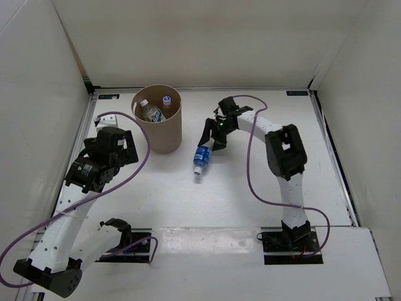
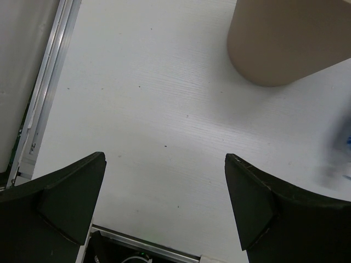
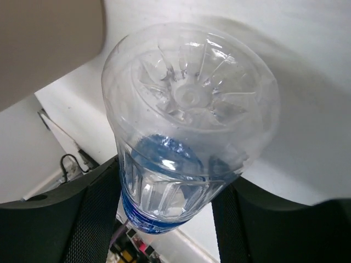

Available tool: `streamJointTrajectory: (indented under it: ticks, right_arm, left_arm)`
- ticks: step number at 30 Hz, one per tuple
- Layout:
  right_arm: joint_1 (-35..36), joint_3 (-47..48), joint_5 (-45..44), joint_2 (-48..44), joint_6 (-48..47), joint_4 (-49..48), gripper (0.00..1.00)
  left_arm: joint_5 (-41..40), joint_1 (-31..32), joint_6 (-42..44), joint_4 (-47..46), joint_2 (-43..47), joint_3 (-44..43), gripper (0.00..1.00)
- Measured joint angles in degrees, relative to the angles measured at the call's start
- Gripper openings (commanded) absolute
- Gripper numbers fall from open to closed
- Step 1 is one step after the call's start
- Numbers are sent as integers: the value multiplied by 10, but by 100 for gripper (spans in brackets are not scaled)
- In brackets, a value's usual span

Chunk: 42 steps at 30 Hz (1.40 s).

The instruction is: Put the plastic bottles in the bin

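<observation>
Clamping the blue-labelled water bottle (image 1: 202, 157) near its base, the right gripper (image 1: 212, 143) holds it just right of the bin (image 1: 164, 135) (two bottles (image 1: 153, 111) seemingly inside), likely for lifting over; left gripper (image 2: 164, 159) gapes idle.

Left arm (image 1: 62, 229): white links are joined by black joint housings.
Right arm (image 1: 289, 191): white links, black housings; a green light is shown near the wrist.
Cables (image 1: 148, 150): purple, looped loosely beside each arm.
Bases (image 1: 293, 243): black mounting blocks.
Fingers (image 2: 60, 203): black, wedge-shaped; mesh-textured on the right pair.
</observation>
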<state>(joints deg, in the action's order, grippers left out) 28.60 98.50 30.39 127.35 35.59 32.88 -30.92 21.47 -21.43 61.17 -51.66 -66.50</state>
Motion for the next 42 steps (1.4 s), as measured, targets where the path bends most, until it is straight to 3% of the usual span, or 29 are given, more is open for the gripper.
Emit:
streamJointTrajectory:
  ticks: [4, 8, 16, 20, 29, 32, 33, 38, 42]
  right_arm:
    - [-27, -9, -28, -94, -3, 19, 35]
    - [-32, 66, -83, -185, -14, 43, 38]
    - [58, 202, -212, -275, -68, -14, 40]
    - [99, 234, -249, -252, -102, -64, 46]
    - [164, 401, -351, -47, -201, -91, 53]
    - [178, 403, -369, -21, -215, -90, 55]
    - [180, 400, -372, -18, -217, -91, 58]
    - [184, 384, -393, -18, -225, -97, 89]
    - [193, 381, -429, -20, -243, -88, 90]
  left_arm:
    - [1, 0, 0, 0, 0, 0, 100]
    - [1, 0, 0, 0, 0, 0, 100]
    - [2, 0, 0, -2, 0, 0, 100]
    - [2, 0, 0, -2, 0, 0, 100]
    - [4, 0, 0, -3, 0, 0, 100]
    - [3, 0, 0, -3, 1, 0, 100]
    - [3, 0, 0, -3, 2, 0, 100]
    - [3, 0, 0, -3, 4, 0, 100]
    - [3, 0, 0, -3, 4, 0, 100]
